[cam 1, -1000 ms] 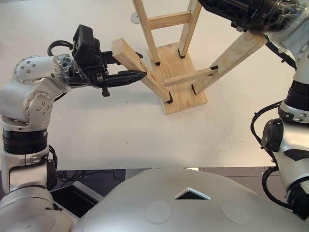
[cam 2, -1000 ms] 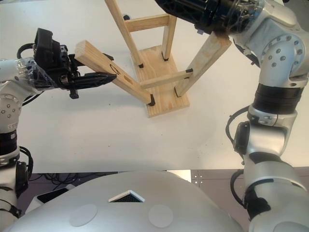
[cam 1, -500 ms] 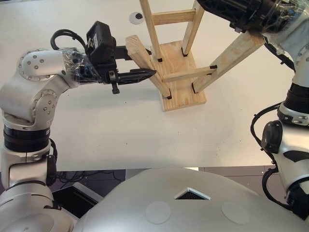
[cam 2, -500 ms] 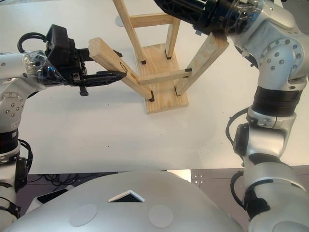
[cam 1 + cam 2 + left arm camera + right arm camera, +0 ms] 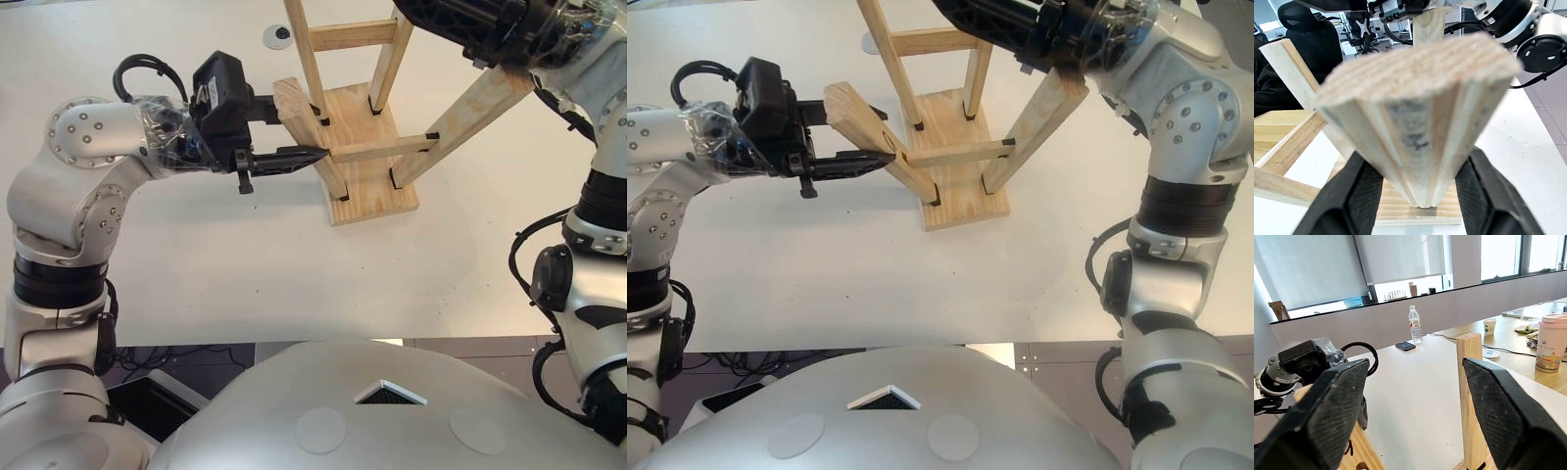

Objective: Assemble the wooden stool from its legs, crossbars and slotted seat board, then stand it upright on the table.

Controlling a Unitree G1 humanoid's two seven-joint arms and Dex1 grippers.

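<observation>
The stool lies upside down, its slotted seat board (image 5: pixel 367 201) flat on the white table and its legs pointing up. My left gripper (image 5: pixel 310 129) is shut on the tilted near-left leg (image 5: pixel 294 103), with black fingers (image 5: pixel 1352 200) on both sides of the leg end (image 5: pixel 1420 112). A crossbar (image 5: pixel 377 150) reaches toward that leg from the near-right leg (image 5: pixel 460 117). Another crossbar (image 5: pixel 348 34) links the two far legs. My right gripper (image 5: pixel 955 10) hangs open high over the stool, above the far legs, with nothing between its fingers (image 5: pixel 1337 411).
A small white disc (image 5: pixel 279 37) lies on the table behind the stool on the left. The table's front edge (image 5: pixel 323 341) runs close to me. Bare table surface lies in front of the seat board and on both sides.
My left gripper has carried the leg to the right, toward the stool, and the leg now stands steeper. The right arm has kept still.
</observation>
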